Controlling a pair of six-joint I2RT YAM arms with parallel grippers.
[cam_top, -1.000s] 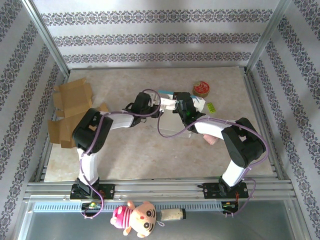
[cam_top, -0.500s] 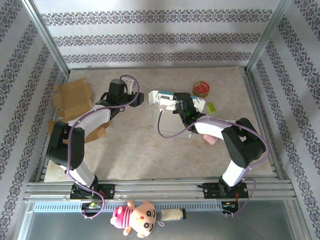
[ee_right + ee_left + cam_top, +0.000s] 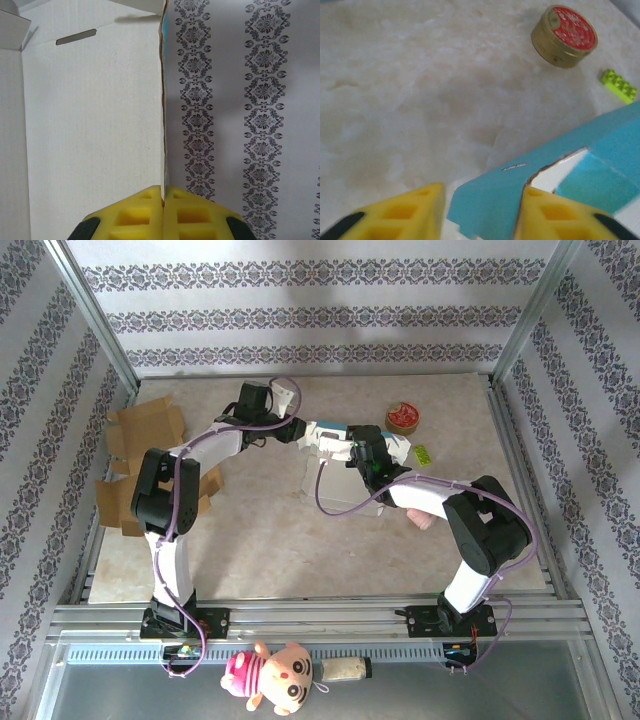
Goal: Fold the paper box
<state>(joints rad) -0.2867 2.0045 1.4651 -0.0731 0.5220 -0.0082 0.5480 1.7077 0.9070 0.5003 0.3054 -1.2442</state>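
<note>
Stretched toward the far edge of the bench [image 3: 270, 540], the left gripper [image 3: 481, 212] stands part-open astride a flap [image 3: 492, 192] of the box [image 3: 335, 490]. The right gripper [image 3: 163, 202], arm bent inward, pinches the box wall.

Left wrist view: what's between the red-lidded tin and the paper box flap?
Only bare tabletop, in the left wrist view, separates the red-lidded tin from the paper box flap. The green brick sits off to the side.

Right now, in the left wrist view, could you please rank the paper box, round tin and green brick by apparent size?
1. paper box, nearest the camera
2. round tin
3. green brick
</note>
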